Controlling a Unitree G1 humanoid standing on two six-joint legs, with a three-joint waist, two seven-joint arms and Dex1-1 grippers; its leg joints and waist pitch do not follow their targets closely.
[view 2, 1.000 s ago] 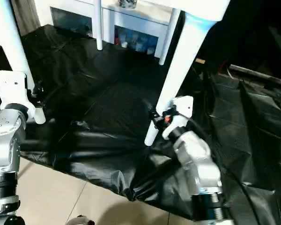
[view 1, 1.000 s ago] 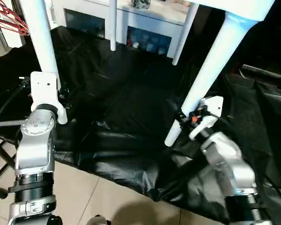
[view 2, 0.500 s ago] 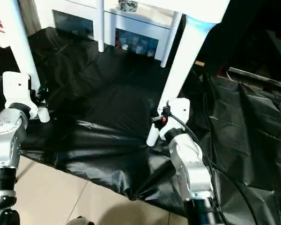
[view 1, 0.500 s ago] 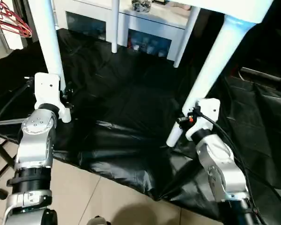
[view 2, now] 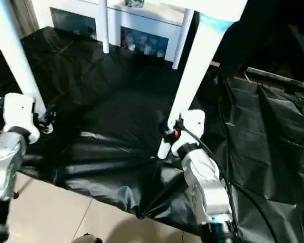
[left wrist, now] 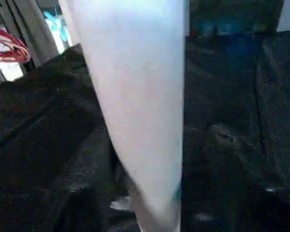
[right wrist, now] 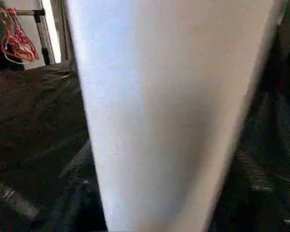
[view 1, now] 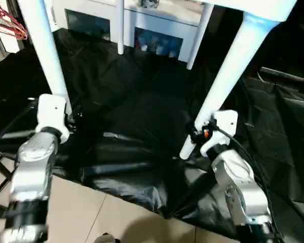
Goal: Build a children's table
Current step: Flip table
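Observation:
The white children's table stands upright on a black sheet (view 1: 137, 111), with a corner of its top (view 1: 258, 7) at the upper right. My left gripper (view 1: 66, 117) is shut on the near left leg (view 1: 43, 50), close to its lower end. That leg (left wrist: 140, 106) sits right in front of the left wrist camera. My right gripper (view 1: 195, 134) is shut on the near right leg (view 1: 228, 71), just above its narrow lower end. The same leg (right wrist: 169, 111) is very close in the right wrist view. Two far legs (view 1: 120, 25) (view 1: 196, 35) stand behind.
A white cabinet with glass doors (view 1: 157, 38) stands behind the table. Red hangers (view 1: 5, 23) hang at the far left. The crumpled sheet ends at pale floor tiles (view 1: 91, 217) near me, and cables lie on the sheet at the right (view 1: 278, 76).
The whole picture has shifted a little, so the camera moved. Both grippers keep their hold low on the same two legs, and my left forearm has sunk lower in the picture.

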